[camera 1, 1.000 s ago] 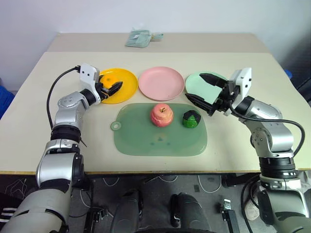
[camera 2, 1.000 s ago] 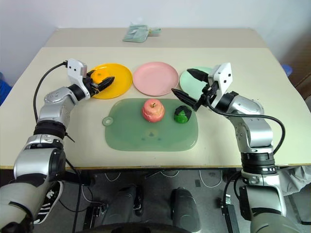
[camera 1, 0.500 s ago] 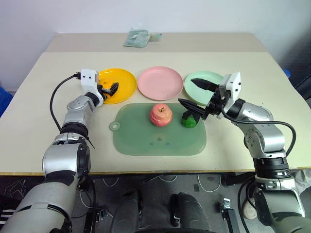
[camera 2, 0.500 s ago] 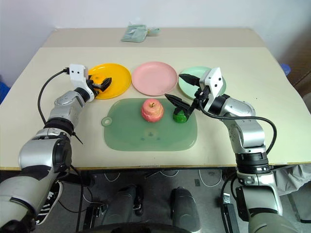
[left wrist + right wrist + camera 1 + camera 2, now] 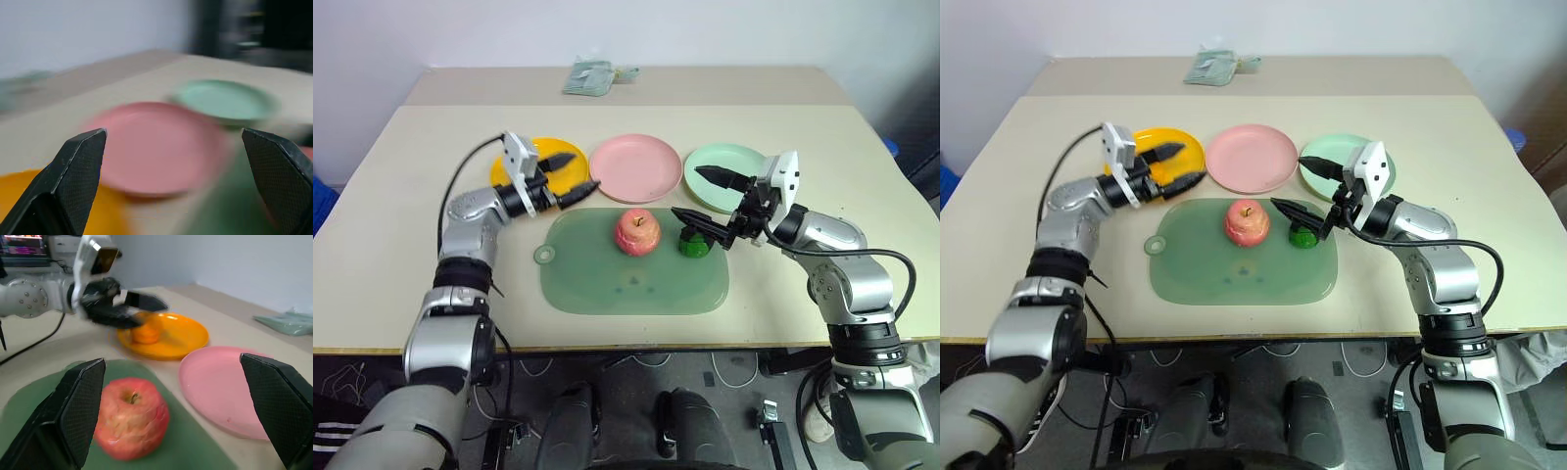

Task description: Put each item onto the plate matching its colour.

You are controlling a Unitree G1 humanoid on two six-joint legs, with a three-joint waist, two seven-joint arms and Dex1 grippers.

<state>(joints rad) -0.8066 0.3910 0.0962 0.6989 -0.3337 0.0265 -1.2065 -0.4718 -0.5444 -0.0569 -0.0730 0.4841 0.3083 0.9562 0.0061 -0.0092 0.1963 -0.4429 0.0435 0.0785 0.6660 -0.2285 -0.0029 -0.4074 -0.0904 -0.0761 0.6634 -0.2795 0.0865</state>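
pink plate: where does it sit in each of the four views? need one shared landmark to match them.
Left eye view: pink plate at upper centre, between the yellow-orange plate and the mint green plate.
Right eye view: same spot.
Left wrist view: centre, blurred.
Right wrist view: lower right.
Shared landmark: the yellow-orange plate right beside it.

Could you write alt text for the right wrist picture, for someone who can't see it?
Two open black claw fingers frame a pink-red apple on a green mat. Behind it the other claw hovers by an orange fruit on a yellow-orange plate, beside an empty pink plate.
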